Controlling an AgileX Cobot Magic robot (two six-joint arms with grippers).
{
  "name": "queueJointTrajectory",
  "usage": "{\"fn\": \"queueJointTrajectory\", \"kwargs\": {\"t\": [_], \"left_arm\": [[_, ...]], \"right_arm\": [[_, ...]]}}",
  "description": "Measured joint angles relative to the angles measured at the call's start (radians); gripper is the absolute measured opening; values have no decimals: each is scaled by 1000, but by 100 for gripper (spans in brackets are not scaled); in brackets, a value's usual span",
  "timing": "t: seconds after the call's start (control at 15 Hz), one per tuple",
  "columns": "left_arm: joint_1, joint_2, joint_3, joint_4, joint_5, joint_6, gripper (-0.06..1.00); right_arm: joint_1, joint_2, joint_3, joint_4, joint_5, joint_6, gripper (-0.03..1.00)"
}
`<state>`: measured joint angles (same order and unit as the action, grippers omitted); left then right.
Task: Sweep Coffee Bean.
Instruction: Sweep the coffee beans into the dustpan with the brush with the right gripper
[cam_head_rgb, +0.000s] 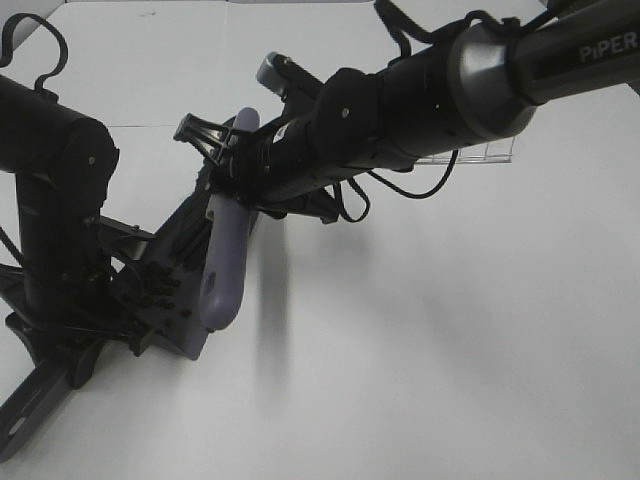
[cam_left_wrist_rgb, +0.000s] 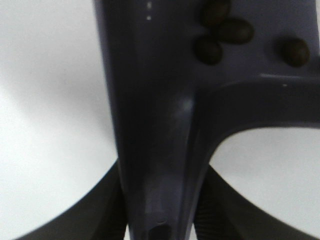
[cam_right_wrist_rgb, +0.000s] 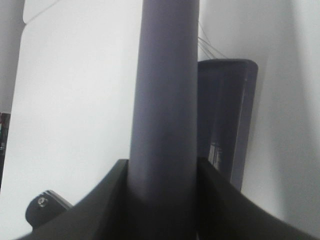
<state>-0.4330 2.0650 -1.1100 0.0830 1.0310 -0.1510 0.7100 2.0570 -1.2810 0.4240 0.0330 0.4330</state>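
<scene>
**Exterior high view.** We record a white table. The left arm stands at 9 o'clock. Below it, toward 8 o'clock, lies a lilac-grey dustpan. The coffee beans show as small dark specks inside the pan, near the arm's dark hardware. The right arm enters from 2 o'clock and reaches across the middle. The right gripper is clamped around a lilac-grey brush handle. That handle runs from 11 o'clock down toward 7 o'clock, over the dustpan. A white wire basket sits at 2 o'clock, partly behind that arm.

**Left wrist view.** The left gripper is closed on the dustpan's handle, with a black finger pressed against each side. Four beans lie on the pan floor just beyond where the handle joins it. Three of them touch in a cluster and one lies apart.

**Right wrist view.** The brush handle runs straight out between the two black fingers, which bear on it from both sides. Just beside it stands a second lilac-grey part. We cannot tell whether this is the dustpan's wall or the brush head.
</scene>
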Motion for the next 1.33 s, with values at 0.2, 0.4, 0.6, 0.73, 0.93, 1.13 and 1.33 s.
{"fn": "queueJointTrajectory", "kwargs": {"t": [0.2, 0.4, 0.6, 0.73, 0.93, 1.13, 1.33], "left_arm": [[-1, 0, 0, 13, 0, -1, 31], [-8, 0, 6, 55, 3, -37, 31], [-8, -10, 40, 65, -6, -44, 31], [-8, -15, 65, 64, -6, -44, 31], [-8, -15, 68, 57, -1, -44, 31], [-7, -15, 70, 49, -1, -44, 31], [-7, -15, 70, 48, 0, -44, 31]], "right_arm": [[-23, -124, 0, -230, 202, -166, 28], [6, -134, 51, -354, 358, -141, 28], [100, -117, 134, -459, 318, 58, 28], [124, -74, 134, -470, 225, 141, 28], [119, -16, 125, -404, 90, 168, 28], [119, 6, 80, -363, 36, 181, 28], [119, 8, 13, -341, -8, 181, 28]]}}
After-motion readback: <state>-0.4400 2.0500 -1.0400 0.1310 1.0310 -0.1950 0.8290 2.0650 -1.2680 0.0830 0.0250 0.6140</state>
